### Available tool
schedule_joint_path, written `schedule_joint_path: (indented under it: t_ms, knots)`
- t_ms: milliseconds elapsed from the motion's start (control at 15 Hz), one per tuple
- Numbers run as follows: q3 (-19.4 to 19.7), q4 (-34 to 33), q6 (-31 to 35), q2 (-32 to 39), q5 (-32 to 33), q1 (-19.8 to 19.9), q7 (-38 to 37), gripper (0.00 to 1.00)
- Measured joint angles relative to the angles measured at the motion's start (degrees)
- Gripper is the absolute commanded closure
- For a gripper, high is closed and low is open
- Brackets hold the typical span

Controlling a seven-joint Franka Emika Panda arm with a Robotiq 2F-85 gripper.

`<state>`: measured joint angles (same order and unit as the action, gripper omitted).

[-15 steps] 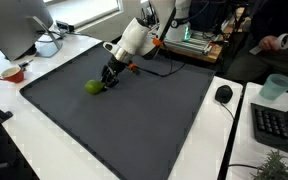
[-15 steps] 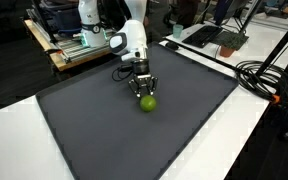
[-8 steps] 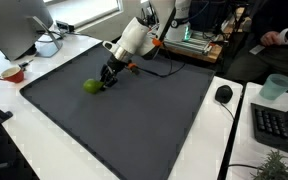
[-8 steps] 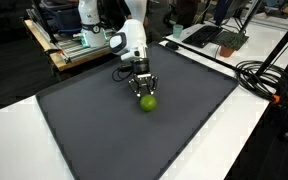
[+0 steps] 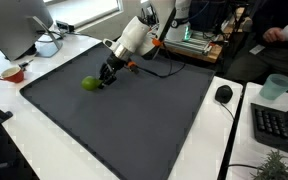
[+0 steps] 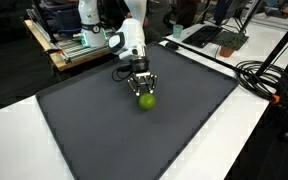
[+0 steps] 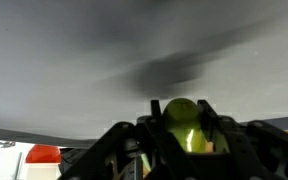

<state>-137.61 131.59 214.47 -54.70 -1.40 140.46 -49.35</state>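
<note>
1. In an exterior view, the black claw reached down at a slant from the white, rounded arm. At its tips was a small, smooth green ball, low over the flat, matte dark-grey mat near its middle. The mat lay on a glossy white tabletop, with a red mug well off to one side.
2. In an exterior view, the claw straddled the ball with thin dark fingers on both sides. I could not tell whether the ball touched the mat.
3. In the wrist view, the claw was closed on the glossy, yellow-green ball. Its angular black fingers pressed against both sides of the ball. The mat looked soft, grey and blurred.
</note>
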Motion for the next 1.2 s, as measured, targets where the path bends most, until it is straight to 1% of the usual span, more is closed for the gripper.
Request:
schedule_joint_path:
  t_ms: [267,1067,1133,1200]
  knots:
    - [0.08,0.69,1.73,0.29,-0.34,-0.09,0.41,0.84]
    - [0.97,2.08,3.78,1.08,-0.37,-0.82,1.86,0.84]
    - [1.07,2.11,3.79,1.13,-0.38,-0.9,2.04,0.59]
    - [1.11,2.2,3.79,1.26,-0.38,-0.96,2.22,0.59]
